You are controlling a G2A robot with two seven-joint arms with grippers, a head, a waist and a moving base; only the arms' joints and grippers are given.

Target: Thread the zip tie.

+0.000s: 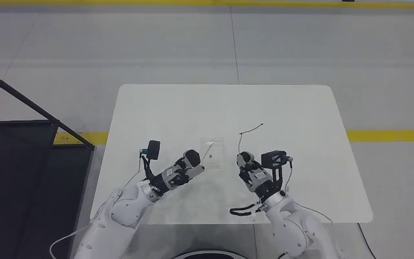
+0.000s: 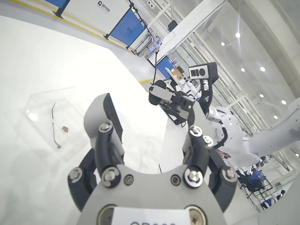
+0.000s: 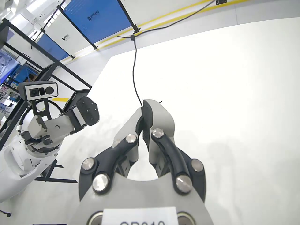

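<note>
While the left gripper (image 2: 153, 115) hangs released, jaws wide and nothing between them, it sits low over the table (image 1: 310, 181) about midway between the near and far edges, left of the middle.

Just beyond it, toward the table's middle: a clear tray (image 2: 42, 99), lying flat. Inside it are a thin dark strip (image 2: 53, 127) and a small brown scrap (image 2: 65, 129). I cannot tell what either is.

Right of the tray, also about midway between the near and far edges: right gripper (image 3: 144, 106), clenched on one end of the black zip tie (image 3: 134, 71). The tie stands out from the pads and runs toward the far edge, ending at its head, where a second tie passes through and runs off to the right. Its free length is unsupported, above the table. The end pinched is the tip.

Judgement: threading already begun, and the free end has to be caught next.

Risks:
- The tie is thin and springy, so a quick swing could whip the free length away from the open jaws.
- The pinch is narrow, so a side load could pivot or slip the tie in the pads.
- The left gripper is near the tray, so a low approach could nudge it.
- The slot in the head is small, so any twist means a missed entry.
</note>
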